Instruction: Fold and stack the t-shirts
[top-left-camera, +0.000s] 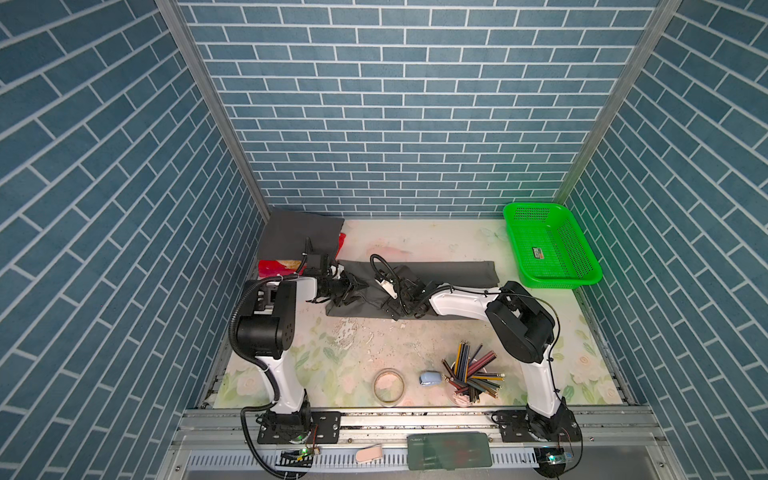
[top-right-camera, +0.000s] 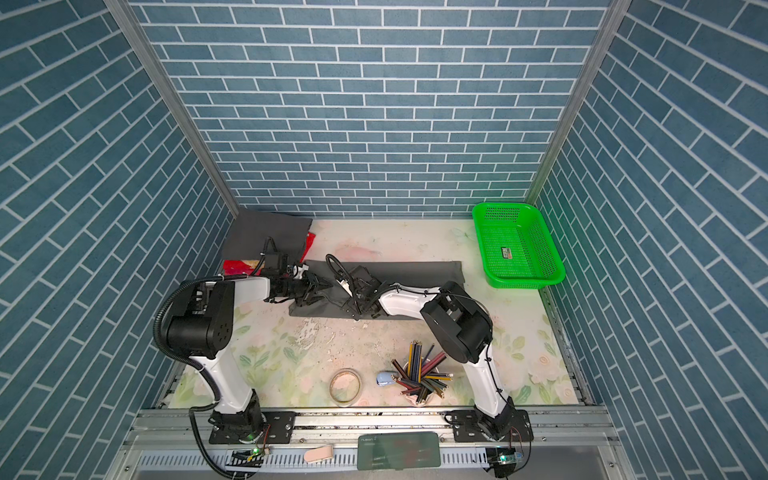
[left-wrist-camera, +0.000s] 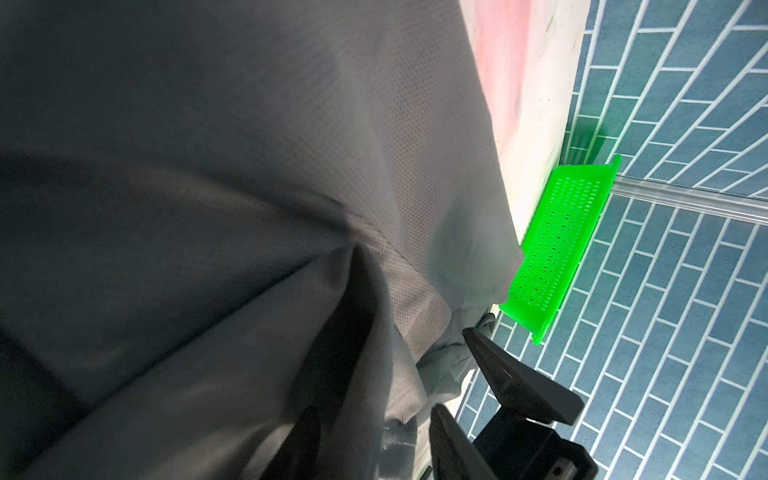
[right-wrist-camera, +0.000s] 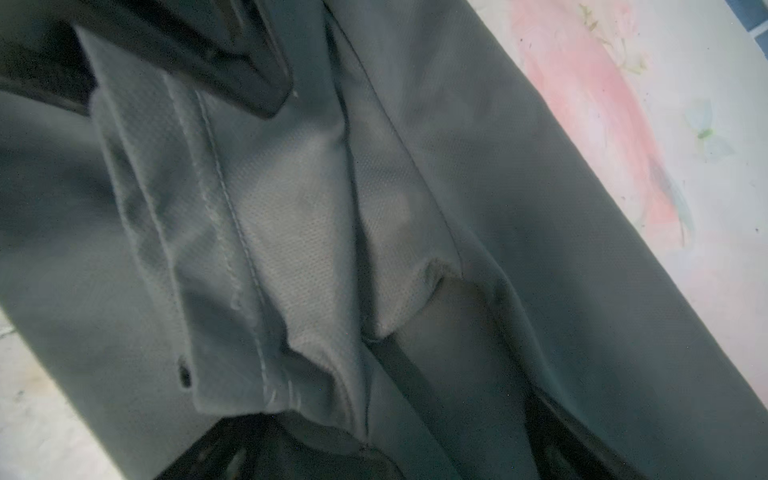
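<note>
Found mid-grey t-shirt (top-left-camera: 457, 272) narrowed to a long strip mid-frame, long axis left to right, with charcoal t-shirt (top-left-camera: 299, 232) folded square at upper left. Judged past halfway: cross-folds and stacking left. Saw left gripper (top-left-camera: 356, 286) astride strip's left end, cannot tell if clamped; right gripper (right-wrist-camera: 282, 262) spread wide over cloth.

Up close in the left wrist view, the grey t-shirt (left-wrist-camera: 208, 166) looks blurry and covers a corner of the green basket (left-wrist-camera: 552, 249). A dark shape (left-wrist-camera: 316, 415) under it could be a finger or a shadow. I cannot tell if the left gripper (top-left-camera: 358, 286) pinches the cloth. The fingers (right-wrist-camera: 232, 54) of the right gripper (right-wrist-camera: 286, 262) run off the picture's edges. A red thing (top-left-camera: 272, 268) partly hides under the folded t-shirt (top-left-camera: 299, 232). The basket's label (top-left-camera: 539, 252) is too small to read.
</note>
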